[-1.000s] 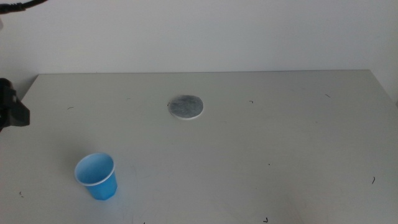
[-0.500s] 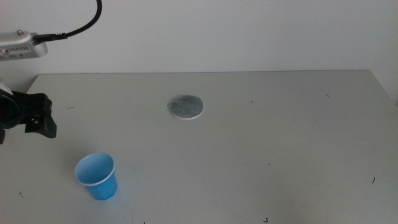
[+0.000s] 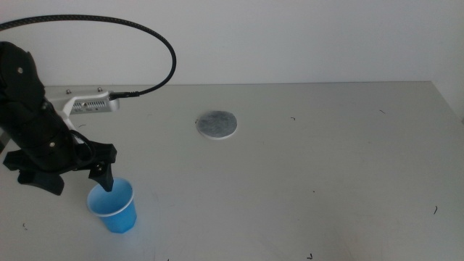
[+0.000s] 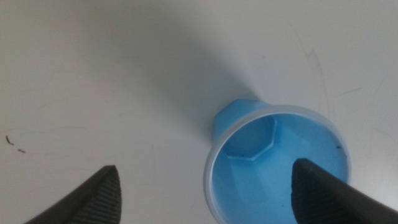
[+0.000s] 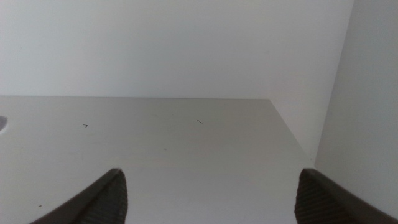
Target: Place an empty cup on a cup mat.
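Note:
The bright blue cup [image 3: 114,207] stands upright and empty near the table's front left; it also shows from above in the left wrist view [image 4: 277,165]. The grey cup mat [image 3: 216,124] lies flat near the table's middle, far from the cup. My left gripper [image 3: 81,180] is open, just above the cup's left rim, with one jaw over the cup's mouth and the other to its left. In the left wrist view one fingertip [image 4: 317,190] is over the cup's inside and the other is beside it. My right gripper [image 5: 208,199] is open and out of the middle view.
The grey table [image 3: 326,159] has small dark specks. A black cable [image 3: 156,40] arcs over the left arm. A white wall [image 3: 290,36] stands behind the table's far edge.
My left arm has come in from the left edge and moved right and down to just above the cup. The cup and the mat have not moved.

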